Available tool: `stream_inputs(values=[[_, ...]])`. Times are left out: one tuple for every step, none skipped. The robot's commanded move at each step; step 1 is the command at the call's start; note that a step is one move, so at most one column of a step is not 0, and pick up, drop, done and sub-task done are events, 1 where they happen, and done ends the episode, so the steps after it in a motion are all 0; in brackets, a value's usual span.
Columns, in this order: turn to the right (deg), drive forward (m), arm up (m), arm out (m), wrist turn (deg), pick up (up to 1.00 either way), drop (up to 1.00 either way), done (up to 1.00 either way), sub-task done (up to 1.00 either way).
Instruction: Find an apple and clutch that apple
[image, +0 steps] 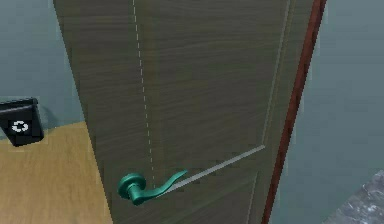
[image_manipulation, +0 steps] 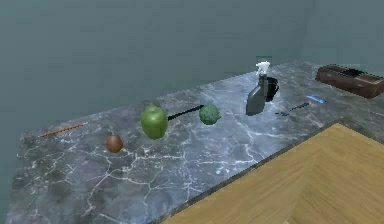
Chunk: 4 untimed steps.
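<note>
A green apple (image_manipulation: 154, 122) stands on the grey marbled countertop (image_manipulation: 120, 185) in the arm side view, left of the middle. A small brown rounded thing (image_manipulation: 115, 144) lies just left of it. Right of the apple lies a dark green ball-shaped thing (image_manipulation: 209, 114) with a dark handle (image_manipulation: 184, 113) running between them.
A dark spray bottle (image_manipulation: 259, 93) stands farther right on the counter, with a small pen-like thing (image_manipulation: 297, 106) and a brown box (image_manipulation: 349, 78) beyond. A thin wooden stick (image_manipulation: 62, 130) lies at the counter's left. In the forward view a dark wooden door (image: 200, 100) with a green handle (image: 150, 186) stands close, a black bin (image: 20, 122) at left.
</note>
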Motion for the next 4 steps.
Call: stream_inputs(values=[[0.0,0.0,0.5,0.0,0.0,0.0,0.0,0.0,0.0],[0.0,0.0,0.38,0.0,0.0,0.0,0.0,0.0,0.0],[0.0,0.0,0.0,0.32,0.0,0.0,0.0,0.0,0.0],[0.0,0.0,0.0,0.0,45.0,0.0,0.0,0.0,0.0]])
